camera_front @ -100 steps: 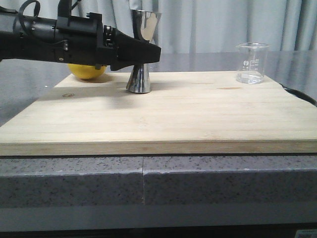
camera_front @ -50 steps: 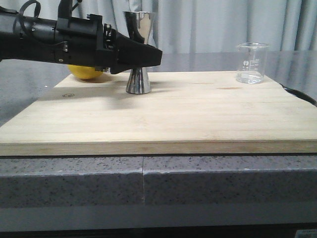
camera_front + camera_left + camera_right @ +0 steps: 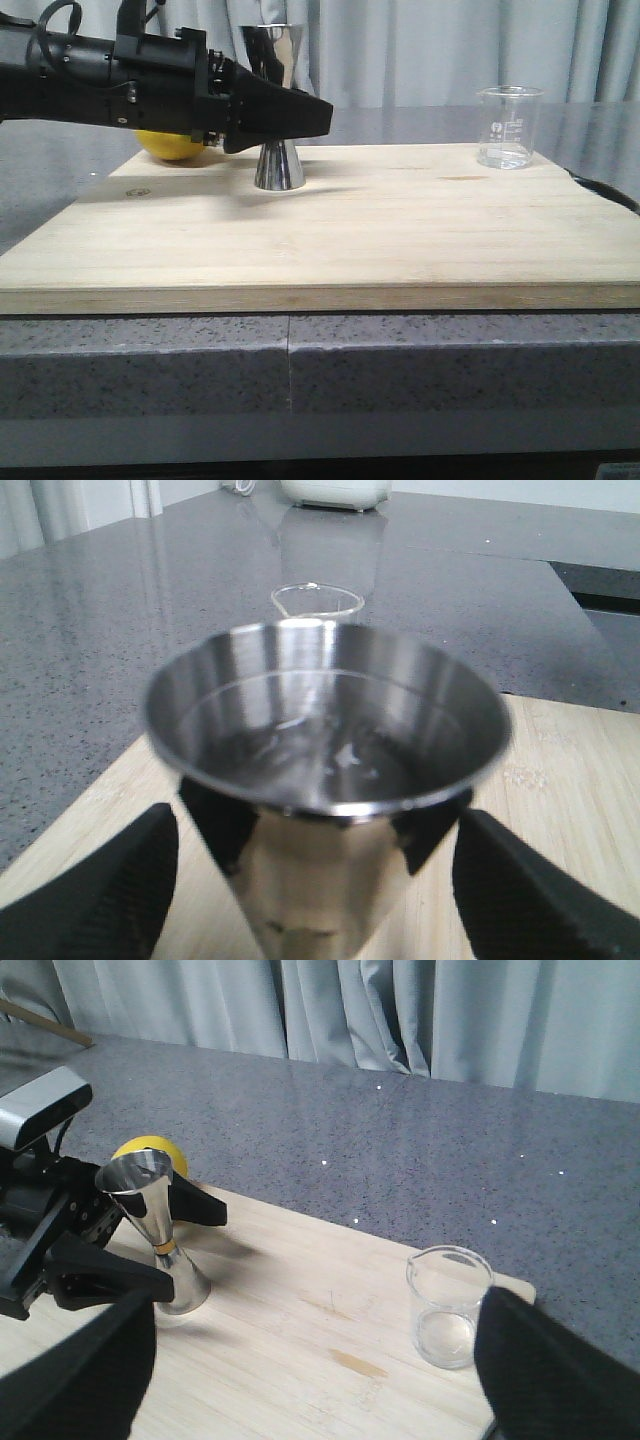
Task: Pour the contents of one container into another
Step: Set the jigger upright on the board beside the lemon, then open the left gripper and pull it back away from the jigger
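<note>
You see even, soft light; the steel jigger (image 3: pixel 325 780) blurs close to the left wrist camera, and glare streaks the grey countertop (image 3: pixel 120 610) behind.

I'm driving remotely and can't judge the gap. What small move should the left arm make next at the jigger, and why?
Probably finish opening the left gripper and back it away gently. Its open fingers flank the steel jigger at its waist without clearly pinching it, and the jigger stands upright on the wooden board. The glass beaker stands apart, untouched.
</note>
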Motion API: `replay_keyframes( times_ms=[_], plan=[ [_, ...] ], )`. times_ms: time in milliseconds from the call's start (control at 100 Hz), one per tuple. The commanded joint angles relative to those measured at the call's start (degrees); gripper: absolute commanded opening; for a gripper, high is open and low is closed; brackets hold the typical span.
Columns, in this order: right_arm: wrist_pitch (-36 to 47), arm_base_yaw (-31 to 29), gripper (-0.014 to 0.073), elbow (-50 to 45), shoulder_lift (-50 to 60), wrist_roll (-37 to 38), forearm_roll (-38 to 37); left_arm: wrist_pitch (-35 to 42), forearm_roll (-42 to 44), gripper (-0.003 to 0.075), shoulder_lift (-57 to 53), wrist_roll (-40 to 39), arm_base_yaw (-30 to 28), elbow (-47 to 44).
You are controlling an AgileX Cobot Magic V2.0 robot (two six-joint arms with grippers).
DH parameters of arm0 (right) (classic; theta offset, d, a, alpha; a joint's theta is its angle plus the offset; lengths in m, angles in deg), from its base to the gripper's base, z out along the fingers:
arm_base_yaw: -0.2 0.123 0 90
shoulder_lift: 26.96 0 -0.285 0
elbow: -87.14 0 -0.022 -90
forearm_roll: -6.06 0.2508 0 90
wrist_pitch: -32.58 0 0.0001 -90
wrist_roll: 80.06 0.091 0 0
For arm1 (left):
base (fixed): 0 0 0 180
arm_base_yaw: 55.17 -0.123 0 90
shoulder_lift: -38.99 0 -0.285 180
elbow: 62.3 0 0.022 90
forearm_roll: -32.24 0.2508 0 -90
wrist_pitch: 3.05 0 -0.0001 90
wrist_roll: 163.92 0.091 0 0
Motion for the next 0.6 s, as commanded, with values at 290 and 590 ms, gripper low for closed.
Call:
replay_keyframes(
  times_ms=[290, 590],
  plan=[
    [-1.7, -0.3, 0.0588, 1.5, 0.6, -0.1, -1.3, 7.5, 6.2, 0.0533, -10.0, -8.1, -0.2, 1.4],
    [-1.7, -0.3, 0.0588, 1.5, 0.6, -0.1, -1.3, 13.9, 20.2, 0.0533, -15.5, -20.7, -0.2, 1.6]
  ],
)
